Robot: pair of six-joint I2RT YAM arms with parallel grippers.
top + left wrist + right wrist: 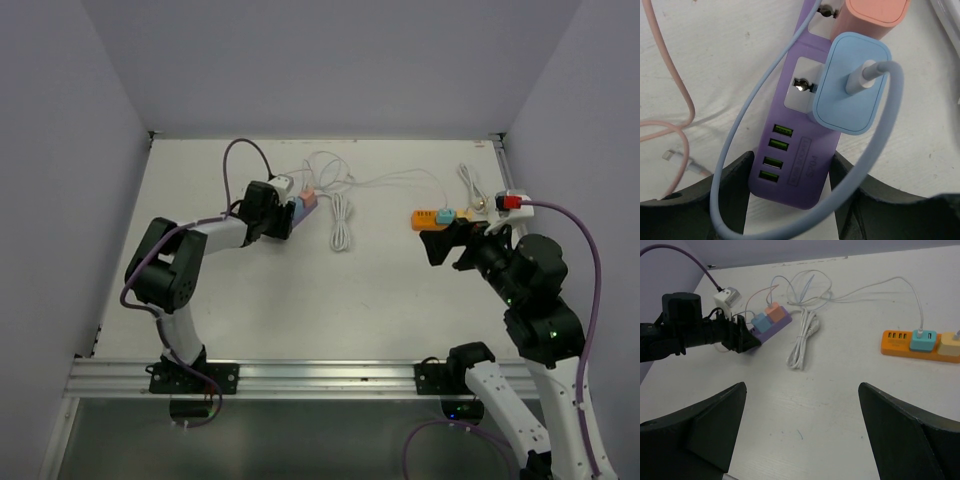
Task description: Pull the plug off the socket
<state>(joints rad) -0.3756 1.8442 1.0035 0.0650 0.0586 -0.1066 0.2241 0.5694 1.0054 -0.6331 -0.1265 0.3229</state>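
Observation:
A purple socket strip (795, 165) lies on the white table at the back left, also seen in the top view (303, 208) and the right wrist view (771, 329). A light blue plug (850, 90) with a blue cable and a pink plug (870, 15) sit in it. My left gripper (790, 195) is shut on the strip's end with the USB ports, one finger on each side. My right gripper (450, 245) is open and empty above the table, its fingertips (735, 395) wide apart.
An orange socket strip (432, 217) with a teal plug (922, 340) and a cream plug (951, 345) lies at the back right. A coiled white cable (341, 220) lies between the two strips. Loose thin cables run along the back. A pink cable (680, 100) lies left of the purple strip.

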